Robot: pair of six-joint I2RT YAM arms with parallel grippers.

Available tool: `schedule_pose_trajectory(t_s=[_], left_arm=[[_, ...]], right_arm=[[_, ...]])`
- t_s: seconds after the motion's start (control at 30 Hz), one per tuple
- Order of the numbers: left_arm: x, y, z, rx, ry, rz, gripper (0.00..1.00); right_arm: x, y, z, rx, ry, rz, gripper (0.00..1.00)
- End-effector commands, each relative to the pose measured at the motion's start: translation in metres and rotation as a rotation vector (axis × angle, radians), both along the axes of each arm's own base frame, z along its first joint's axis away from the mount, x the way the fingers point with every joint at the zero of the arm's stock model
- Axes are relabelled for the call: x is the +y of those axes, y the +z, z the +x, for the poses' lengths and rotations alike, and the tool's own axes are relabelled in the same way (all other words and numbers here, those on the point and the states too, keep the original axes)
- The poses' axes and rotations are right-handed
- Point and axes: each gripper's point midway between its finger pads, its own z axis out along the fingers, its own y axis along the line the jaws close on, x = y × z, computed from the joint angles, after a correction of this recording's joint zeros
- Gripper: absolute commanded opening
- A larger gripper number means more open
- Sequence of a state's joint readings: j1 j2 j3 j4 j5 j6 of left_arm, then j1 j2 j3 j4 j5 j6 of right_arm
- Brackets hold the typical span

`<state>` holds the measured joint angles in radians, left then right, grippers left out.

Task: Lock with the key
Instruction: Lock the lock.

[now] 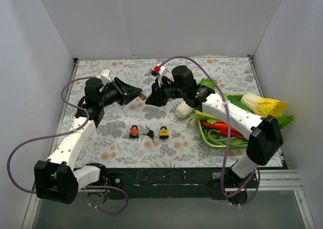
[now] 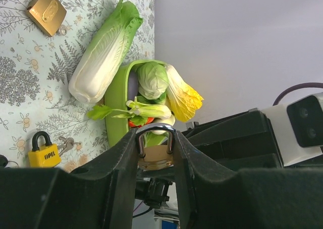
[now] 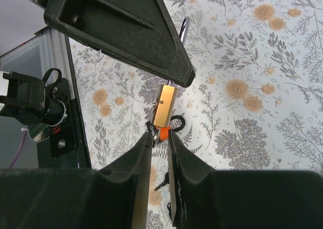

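Note:
My left gripper (image 1: 139, 94) is shut on a brass padlock (image 1: 144, 95), pinching it by its steel shackle and holding it above the table; the lock shows between the fingers in the left wrist view (image 2: 156, 156). In the right wrist view the padlock (image 3: 165, 104) hangs with its underside facing my right gripper (image 3: 161, 136). My right gripper (image 1: 150, 99) is partly open around a black-headed key (image 3: 154, 126), its tip at the padlock's underside. Whether the blade is inside the keyhole is hidden.
On the table below lie an orange padlock (image 1: 133, 132), loose black keys (image 1: 149, 133) and a yellow padlock (image 1: 164, 132). Another brass padlock (image 2: 46, 3) lies further off. A green tray (image 1: 204, 133) of vegetables and a napa cabbage (image 2: 103, 55) sit at the right.

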<state>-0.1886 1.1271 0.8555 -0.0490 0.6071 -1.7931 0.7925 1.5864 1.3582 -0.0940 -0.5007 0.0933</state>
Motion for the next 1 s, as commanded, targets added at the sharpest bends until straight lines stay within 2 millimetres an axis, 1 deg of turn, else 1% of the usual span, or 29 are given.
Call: schedule_pose_trajectory(t_s=[0.0, 0.07, 0.2, 0.27, 0.3, 0.33, 0.37, 0.4, 0.47, 0.63, 0.67, 0.7, 0.73, 0.77, 0.8, 0.83, 0.87, 0.9, 0.93, 0.97], left_arm=[[-0.002, 0.015, -0.009, -0.065, -0.013, 0.007, 0.00], [-0.002, 0.014, -0.010, -0.067, -0.013, 0.015, 0.00], [-0.001, 0.009, -0.010, -0.056, -0.009, 0.031, 0.00], [-0.001, 0.008, -0.010, -0.054, -0.006, 0.036, 0.00], [0.000, 0.007, -0.009, -0.049, -0.003, 0.039, 0.00], [0.000, 0.006, -0.009, -0.045, -0.002, 0.039, 0.00], [0.000, 0.006, -0.009, -0.046, -0.002, 0.040, 0.00], [0.000, 0.005, -0.009, -0.043, -0.002, 0.040, 0.00], [-0.001, 0.005, -0.008, -0.042, -0.002, 0.040, 0.00], [0.004, -0.002, -0.002, -0.018, 0.037, 0.058, 0.00], [0.010, -0.004, 0.006, -0.010, 0.072, 0.068, 0.00], [0.014, 0.001, 0.012, -0.025, 0.090, 0.069, 0.00], [0.017, 0.001, 0.018, -0.022, 0.108, 0.073, 0.00], [0.023, -0.002, 0.029, -0.014, 0.141, 0.082, 0.00], [0.025, 0.009, 0.037, -0.040, 0.153, 0.077, 0.00], [0.028, 0.011, 0.042, -0.046, 0.165, 0.077, 0.00], [0.031, 0.016, 0.049, -0.057, 0.182, 0.077, 0.00], [0.034, 0.013, 0.058, -0.054, 0.195, 0.084, 0.00], [0.035, 0.022, 0.063, -0.072, 0.203, 0.083, 0.00], [0.039, 0.022, 0.068, -0.072, 0.214, 0.081, 0.00]], right_arm=[[0.010, 0.025, 0.007, -0.066, 0.003, 0.058, 0.23], [0.010, 0.026, 0.007, -0.069, -0.003, 0.060, 0.23], [0.010, 0.027, 0.009, -0.075, -0.012, 0.056, 0.34], [0.010, 0.029, 0.010, -0.084, -0.018, 0.057, 0.36], [0.010, 0.029, 0.010, -0.087, -0.015, 0.057, 0.32], [0.010, 0.030, 0.010, -0.090, -0.014, 0.059, 0.26], [0.010, 0.030, 0.010, -0.090, -0.014, 0.059, 0.16], [0.010, 0.030, 0.010, -0.091, -0.013, 0.057, 0.12], [0.011, 0.029, 0.010, -0.093, -0.011, 0.056, 0.01], [0.011, 0.026, 0.002, -0.092, 0.001, 0.059, 0.01], [0.011, 0.023, -0.001, -0.088, 0.002, 0.054, 0.01], [0.011, 0.021, -0.003, -0.083, 0.003, 0.053, 0.01], [0.011, 0.014, -0.010, -0.059, 0.010, 0.045, 0.01], [0.011, 0.009, -0.014, -0.046, 0.015, 0.040, 0.01], [0.010, 0.007, -0.018, -0.036, 0.016, 0.039, 0.01], [0.009, -0.004, -0.023, -0.007, 0.017, 0.026, 0.01], [0.008, -0.010, -0.027, 0.012, 0.020, 0.018, 0.01], [0.007, -0.013, -0.029, 0.022, 0.021, 0.015, 0.01], [0.006, -0.016, -0.030, 0.041, 0.016, 0.013, 0.01], [0.007, -0.018, -0.030, 0.041, 0.014, 0.022, 0.01]])
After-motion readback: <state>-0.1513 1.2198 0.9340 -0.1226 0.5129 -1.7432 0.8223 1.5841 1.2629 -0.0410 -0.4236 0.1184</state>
